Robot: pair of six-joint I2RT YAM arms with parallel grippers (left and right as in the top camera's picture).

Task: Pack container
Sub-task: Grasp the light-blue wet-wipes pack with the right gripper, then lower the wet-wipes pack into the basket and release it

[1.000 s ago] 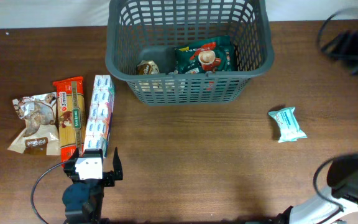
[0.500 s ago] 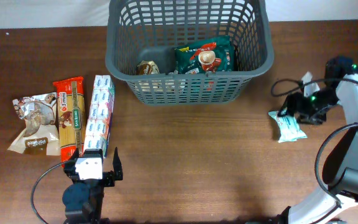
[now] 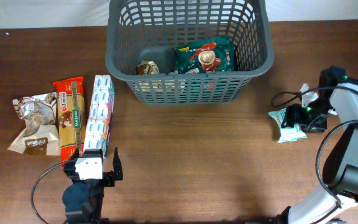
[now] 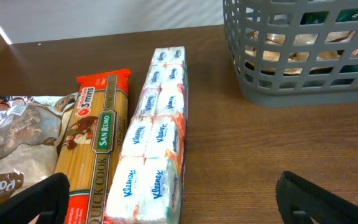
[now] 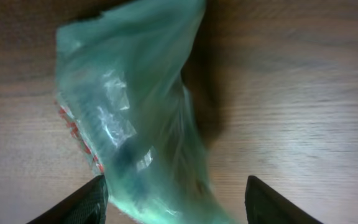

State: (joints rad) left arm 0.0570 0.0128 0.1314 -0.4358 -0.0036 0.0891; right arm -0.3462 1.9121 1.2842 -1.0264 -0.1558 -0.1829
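Note:
The dark grey basket (image 3: 253,65) stands at the back middle, with a green packet (image 3: 205,57) and a small brown packet (image 3: 146,67) inside. It also shows in the left wrist view (image 4: 291,93). A teal snack packet (image 3: 286,124) lies on the table at the right. My right gripper (image 3: 303,119) is open right over it, its fingers either side of the packet (image 5: 135,124). My left gripper (image 3: 91,167) is open near the front left, just short of a Kleenex tissue pack (image 4: 154,149).
At the left lie a brown snack bag (image 3: 33,121), an orange pasta packet (image 3: 69,118) and the Kleenex pack (image 3: 99,115), side by side. The right arm's cable (image 3: 284,96) loops beside the teal packet.
My right arm has swung in from the far right and come down onto the teal packet. The left arm has not moved.

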